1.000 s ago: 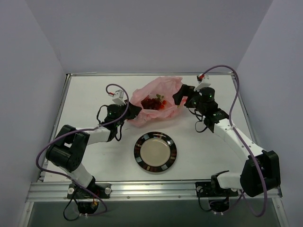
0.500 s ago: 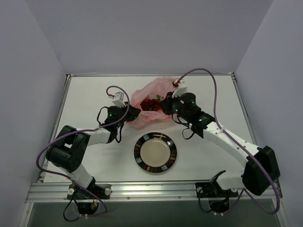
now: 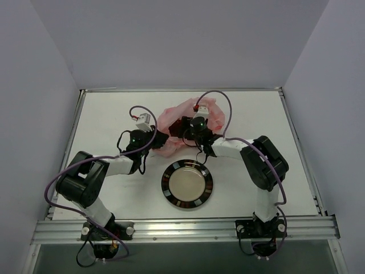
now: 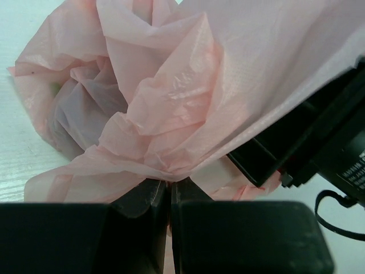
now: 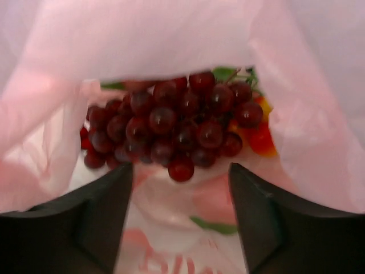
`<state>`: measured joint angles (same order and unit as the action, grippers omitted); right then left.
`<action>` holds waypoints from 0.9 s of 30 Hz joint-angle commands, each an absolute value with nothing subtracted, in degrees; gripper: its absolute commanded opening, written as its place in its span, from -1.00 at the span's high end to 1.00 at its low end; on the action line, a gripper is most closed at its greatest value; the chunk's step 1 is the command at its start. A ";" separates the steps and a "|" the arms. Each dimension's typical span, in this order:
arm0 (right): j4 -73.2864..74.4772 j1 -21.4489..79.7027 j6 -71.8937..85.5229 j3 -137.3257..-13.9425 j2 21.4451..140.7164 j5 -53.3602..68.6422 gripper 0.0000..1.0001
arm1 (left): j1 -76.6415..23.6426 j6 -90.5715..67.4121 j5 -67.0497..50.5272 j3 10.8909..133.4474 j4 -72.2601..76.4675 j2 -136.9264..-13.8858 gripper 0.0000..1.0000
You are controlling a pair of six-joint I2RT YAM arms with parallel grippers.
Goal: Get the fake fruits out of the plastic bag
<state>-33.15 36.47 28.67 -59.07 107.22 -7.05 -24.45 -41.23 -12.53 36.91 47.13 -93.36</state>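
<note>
Fingers [image 5: 85, 228] of the right gripper [image 5: 179, 174] stand apart inside the mouth of the bag [image 5: 142, 40]. Grapes [image 5: 171, 123] lie straight ahead, just past the tips, the bunch crosswise to them. At the bag's edge, the left gripper [image 4: 169, 188] is clamped on the plastic.

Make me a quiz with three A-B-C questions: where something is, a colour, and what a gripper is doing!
1. Where are the grapes? A on the plate; B inside the bag; C on the table.
2. What colour is the bag? A pink; B green; C blue.
3. What is the left gripper doing? A standing wide open; B pinching the bag; C lifting the plate.
Answers: 1 B, the right wrist view shows them past the bag's mouth. 2 A, it looks pink in every view. 3 B, its fingers are shut on a fold of bag.
</note>
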 commanded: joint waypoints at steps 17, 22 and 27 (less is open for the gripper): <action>-35.68 36.91 30.85 -75.50 121.91 -17.75 -0.30 | -24.79 -39.38 -12.04 38.14 48.43 -94.22 0.95; -36.21 36.74 29.36 -74.98 119.28 -17.05 0.98 | -24.79 -39.37 -11.87 38.23 48.16 -94.22 0.95; -38.05 36.83 28.04 -71.02 112.86 -13.19 1.00 | -24.87 -39.73 -11.25 38.41 48.16 -94.13 0.95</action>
<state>-35.81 36.47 29.45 -72.60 120.18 -14.22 -24.64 -40.64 -11.88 36.91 47.05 -94.52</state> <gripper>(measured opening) 0.065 0.028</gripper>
